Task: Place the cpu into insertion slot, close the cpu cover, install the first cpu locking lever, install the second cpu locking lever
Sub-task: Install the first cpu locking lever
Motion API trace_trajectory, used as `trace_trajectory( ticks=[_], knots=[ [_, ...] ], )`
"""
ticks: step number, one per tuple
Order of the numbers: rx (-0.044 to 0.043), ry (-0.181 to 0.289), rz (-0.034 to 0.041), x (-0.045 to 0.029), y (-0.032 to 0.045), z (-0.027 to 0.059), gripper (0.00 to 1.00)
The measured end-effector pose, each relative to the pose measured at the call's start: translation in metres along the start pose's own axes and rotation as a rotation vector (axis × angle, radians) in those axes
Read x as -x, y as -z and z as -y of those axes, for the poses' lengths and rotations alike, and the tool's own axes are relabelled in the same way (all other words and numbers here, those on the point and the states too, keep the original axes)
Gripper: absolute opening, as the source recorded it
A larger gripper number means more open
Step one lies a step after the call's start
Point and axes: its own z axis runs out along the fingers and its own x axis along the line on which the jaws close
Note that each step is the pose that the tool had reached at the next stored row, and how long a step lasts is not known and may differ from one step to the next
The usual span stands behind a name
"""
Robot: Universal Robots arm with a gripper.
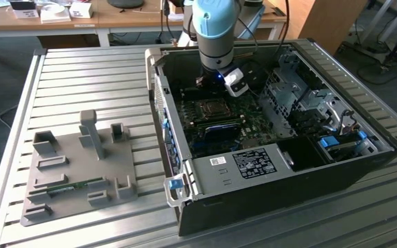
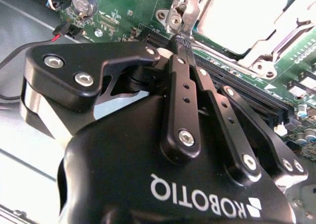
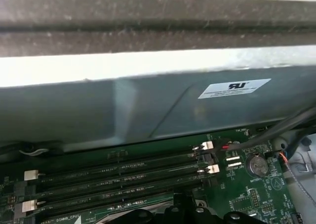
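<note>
A ribbed metal desk [image 1: 81, 77] carries an open computer case [image 1: 268, 170]. On its green motherboard [image 2: 123, 11] the cpu [image 2: 242, 16] sits in the insertion slot [image 1: 214, 109] with the cpu cover [image 2: 276, 33] down over its edges. The gripper [image 2: 181, 40] has its jaws closed, tips together at what seems to be a thin locking lever [image 2: 186, 9] beside the socket corner; whether they pinch it is unclear. The step is probably best done with a slow, steady push to keep the lever from slipping off the tips.

Even daylight on the ribbed table [image 1: 81, 77], computer case [image 1: 268, 196] interior shadowed, glare on its wall in the first wrist view, near gripper [image 2: 180, 41] soft
</note>
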Motion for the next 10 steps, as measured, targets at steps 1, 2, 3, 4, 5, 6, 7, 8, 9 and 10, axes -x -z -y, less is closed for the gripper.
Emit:
trace_trajectory(
  ticks=[1,2,3,4,5,6,7,8,9,10],
  knots=[
    [0.0,0.0,0.0002,-0.0002,0.0,0.0,0.11],
    [0.0004,0.0,0.0002,-0.0003,0.0001,0.0,0.11],
    [0.0022,0.0,0.0007,-0.0005,0.0,0.0001,0.11],
    [0.004,0.0,0.0023,-0.0009,-0.0001,0.0002,0.11],
    [0.0056,0.0,0.0038,-0.0012,-0.0004,0.0003,0.11],
    [0.0068,0.0,0.0054,-0.0013,-0.0004,0.0004,0.11],
    [0.0074,0.0,0.0064,-0.0013,-0.0006,0.0004,0.11],
    [0.0081,0.001,0.0077,-0.0014,-0.0007,0.0005,0.11],
    [0.0088,0.001,0.0091,-0.0015,-0.0008,0.0005,0.11],
    [0.0092,0.001,0.0102,-0.0016,-0.0009,0.0006,0.11]
  ],
)
